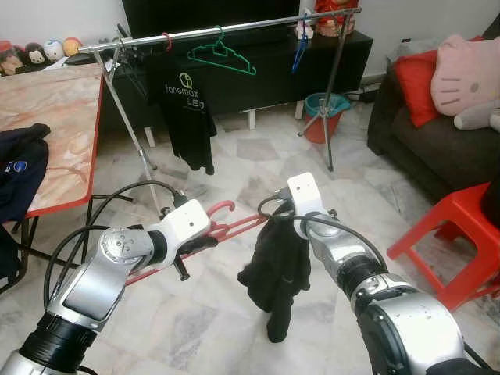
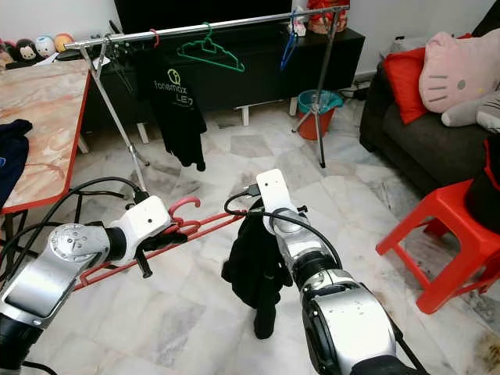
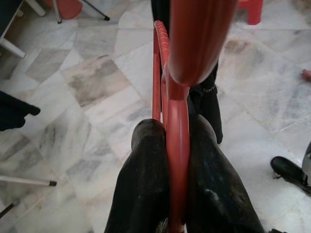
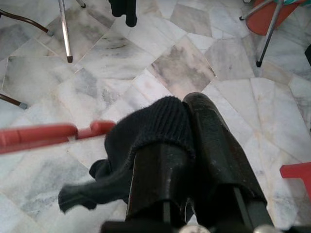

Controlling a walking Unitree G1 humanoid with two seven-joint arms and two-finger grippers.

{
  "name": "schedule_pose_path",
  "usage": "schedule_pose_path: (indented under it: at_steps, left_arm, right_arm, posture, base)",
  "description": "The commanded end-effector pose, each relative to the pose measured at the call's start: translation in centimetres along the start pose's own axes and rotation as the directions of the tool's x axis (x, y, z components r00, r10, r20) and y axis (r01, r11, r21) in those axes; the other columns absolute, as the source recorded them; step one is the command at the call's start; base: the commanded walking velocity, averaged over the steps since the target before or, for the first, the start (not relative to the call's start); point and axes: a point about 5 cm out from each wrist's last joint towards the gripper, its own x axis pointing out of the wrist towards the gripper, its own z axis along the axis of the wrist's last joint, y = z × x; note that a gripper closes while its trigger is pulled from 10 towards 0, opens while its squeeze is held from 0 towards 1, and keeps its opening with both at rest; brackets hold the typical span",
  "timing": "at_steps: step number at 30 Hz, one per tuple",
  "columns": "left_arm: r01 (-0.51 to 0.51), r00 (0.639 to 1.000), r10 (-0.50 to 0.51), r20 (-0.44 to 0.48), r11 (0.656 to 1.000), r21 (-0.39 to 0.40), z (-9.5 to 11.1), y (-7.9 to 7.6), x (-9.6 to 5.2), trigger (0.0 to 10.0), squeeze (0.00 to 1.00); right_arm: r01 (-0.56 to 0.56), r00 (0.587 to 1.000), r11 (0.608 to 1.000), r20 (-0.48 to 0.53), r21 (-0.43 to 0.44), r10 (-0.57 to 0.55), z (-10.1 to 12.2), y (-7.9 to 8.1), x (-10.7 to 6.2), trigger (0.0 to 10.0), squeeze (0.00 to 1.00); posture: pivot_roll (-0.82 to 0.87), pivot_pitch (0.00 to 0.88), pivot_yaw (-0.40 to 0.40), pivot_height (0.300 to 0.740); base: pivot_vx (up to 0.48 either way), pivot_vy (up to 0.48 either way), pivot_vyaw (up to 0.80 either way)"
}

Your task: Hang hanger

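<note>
While the red hanger [image 1: 226, 228] is held level above the marble floor [image 2: 195, 312], a smooth part of its arm beside the hook is clamped between the closed fingers of the left tool [image 1: 190, 251]. At its far end, a limp black garment [image 1: 275, 269] is pinched by the shut right tool [image 2: 262, 215], the ribbed cuff bunched against the fingers. Open floor lies ahead, up to the metal rail [image 1: 226, 31], where a green hanger [image 1: 221, 56] and a black T-shirt [image 1: 187, 105] are hung. A marble-patterned worktop [image 1: 55, 125] with a red edge is seen at left, a red stool [image 2: 445, 234] at right.
</note>
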Motion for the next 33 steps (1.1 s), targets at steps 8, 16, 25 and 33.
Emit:
schedule_pose_path:
  at_steps: [8, 16, 25, 33]
  left_arm:
    - [-0.077, 0.994, 0.08, -0.074, 0.996, 0.042, -1.1, 1.4, -1.0, 10.0, 0.0]
    - [0.128, 0.979, -0.126, -0.158, 0.992, 0.002, -2.8, -0.5, -2.4, 10.0, 0.0]
    - [0.239, 0.968, -0.24, -0.066, 0.971, -0.028, -1.0, -2.4, -1.3, 10.0, 0.0]
    - [0.193, 0.981, -0.193, -0.025, 0.981, 0.011, 0.0, -2.6, 0.1, 10.0, 0.0]
  right_arm:
    - [0.016, 1.0, 1.0, 0.016, -0.003, -0.015, 0.5, -0.3, 0.0, 10.0, 0.0]
    - [0.066, 0.998, 0.998, 0.003, -0.007, -0.066, 0.2, -1.2, -0.1, 10.0, 0.0]
    - [0.084, 0.996, 0.996, 0.017, 0.01, -0.084, 0.7, -1.2, 0.0, 10.0, 0.0]
    - [0.064, 0.998, 0.998, 0.022, 0.002, -0.064, 0.8, -0.7, 0.0, 10.0, 0.0]
  posture:
    - [0.11, 0.0, -0.021, 0.74]
    - [0.11, 0.0, -0.02, 0.74]
    - [0.11, 0.0, -0.018, 0.74]
    - [0.11, 0.0, -0.017, 0.74]
  base:
    - [0.0, 0.0, 0.0]
    - [0.0, 0.0, 0.0]
    - [0.0, 0.0, 0.0]
    - [0.0, 0.0, 0.0]
